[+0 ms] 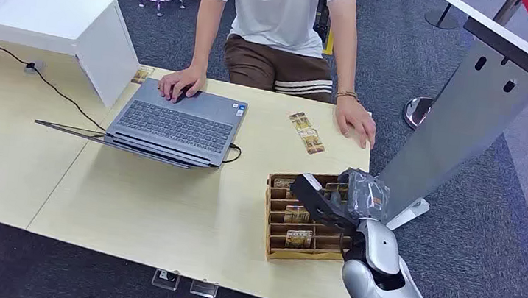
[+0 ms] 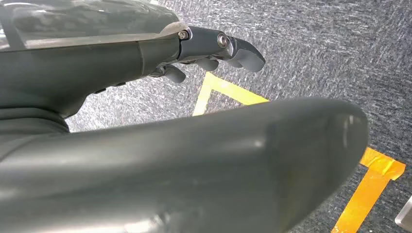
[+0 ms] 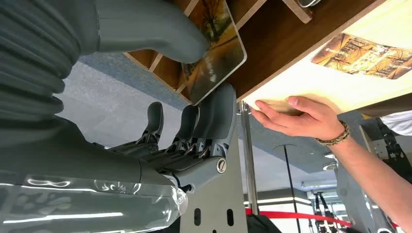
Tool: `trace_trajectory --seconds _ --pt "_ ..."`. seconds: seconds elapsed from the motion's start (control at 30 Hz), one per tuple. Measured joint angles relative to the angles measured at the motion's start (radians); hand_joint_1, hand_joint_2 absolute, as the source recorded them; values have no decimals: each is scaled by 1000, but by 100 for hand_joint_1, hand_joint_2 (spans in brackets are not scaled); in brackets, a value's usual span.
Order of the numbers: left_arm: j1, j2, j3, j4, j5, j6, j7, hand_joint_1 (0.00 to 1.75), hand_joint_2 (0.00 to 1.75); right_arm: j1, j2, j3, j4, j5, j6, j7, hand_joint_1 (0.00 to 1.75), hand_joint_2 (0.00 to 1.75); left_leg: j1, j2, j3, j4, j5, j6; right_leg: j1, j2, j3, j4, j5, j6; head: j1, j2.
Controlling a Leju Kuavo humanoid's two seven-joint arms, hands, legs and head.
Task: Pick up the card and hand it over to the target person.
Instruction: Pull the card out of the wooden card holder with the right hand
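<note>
Right hand [image 1: 348, 198] sits at the 4 o'clock corner of the counter [image 1: 165, 213], over the wooden card tray [image 1: 274, 248]; in the right wrist view its thumb and fingers [image 3: 218, 114] pinch one card [image 3: 218, 53] just above the tray's slots. Left hand [image 2: 214, 48] hangs over grey carpet with yellow tape, fingers loosely curled, holding nothing. Toward 12 o'clock, two loose cards [image 1: 306, 133] lie flat on the counter. At 11 o'clock an open laptop [image 1: 175, 125]. Beyond, a person [image 1: 282, 18] rests one hand on the laptop and the other near the far counter edge.
</note>
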State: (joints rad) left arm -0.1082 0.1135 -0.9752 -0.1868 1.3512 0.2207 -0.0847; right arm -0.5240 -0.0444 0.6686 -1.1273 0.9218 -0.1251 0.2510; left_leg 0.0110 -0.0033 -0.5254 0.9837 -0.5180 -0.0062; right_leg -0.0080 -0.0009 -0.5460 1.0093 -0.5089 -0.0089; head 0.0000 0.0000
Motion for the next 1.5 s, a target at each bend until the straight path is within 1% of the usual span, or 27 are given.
trace_trajectory --seconds 0.13,0.3,0.43,0.6,0.7,0.93,1.07,1.27,1.5 --pt "0 0 0 0 1 -2 1 0 0 4 -4 1 -35 5 4 3 82 175 0 0 0 0 0 0 0 0 0 0 0 0 0 0" --pt "0 0 0 1 1 -3 1 0 0 9 -11 2 -67 7 14 6 84 175 0 -1 -1 1 0 0 0 0 0 1 0 0 0 0" --pt "0 0 -1 1 2 -3 1 0 0 10 -12 3 -55 4 21 11 91 175 0 -1 0 0 0 0 0 -1 0 0 0 0 0 0" --pt "0 0 0 1 3 -1 2 0 0 13 -12 3 -35 -5 17 10 94 175 0 0 1 -1 0 0 0 -1 1 -1 0 0 0 0" --pt "0 0 1 1 4 -1 2 0 0 16 -11 3 -30 -8 16 9 94 175 0 -1 0 0 0 0 0 -1 1 0 0 0 0 0" --pt "0 0 1 0 5 1 5 0 0 22 -13 -8 2 -18 10 8 87 175 0 -1 1 0 0 0 0 -1 1 0 0 0 0 0" --pt "0 1 -1 0 4 0 4 0 0 22 -14 -11 13 -21 8 6 93 175 0 -1 1 0 0 0 0 -1 1 -1 0 0 0 0" --pt "0 1 -2 0 2 -1 2 0 0 21 -12 -15 21 -23 5 5 92 175 0 -1 1 -1 0 0 0 -1 1 -1 0 0 0 0" --pt "0 1 -3 0 2 0 3 0 0 19 -12 -19 19 -24 3 1 104 175 0 -1 0 -1 0 0 0 -1 1 -1 0 0 0 0"
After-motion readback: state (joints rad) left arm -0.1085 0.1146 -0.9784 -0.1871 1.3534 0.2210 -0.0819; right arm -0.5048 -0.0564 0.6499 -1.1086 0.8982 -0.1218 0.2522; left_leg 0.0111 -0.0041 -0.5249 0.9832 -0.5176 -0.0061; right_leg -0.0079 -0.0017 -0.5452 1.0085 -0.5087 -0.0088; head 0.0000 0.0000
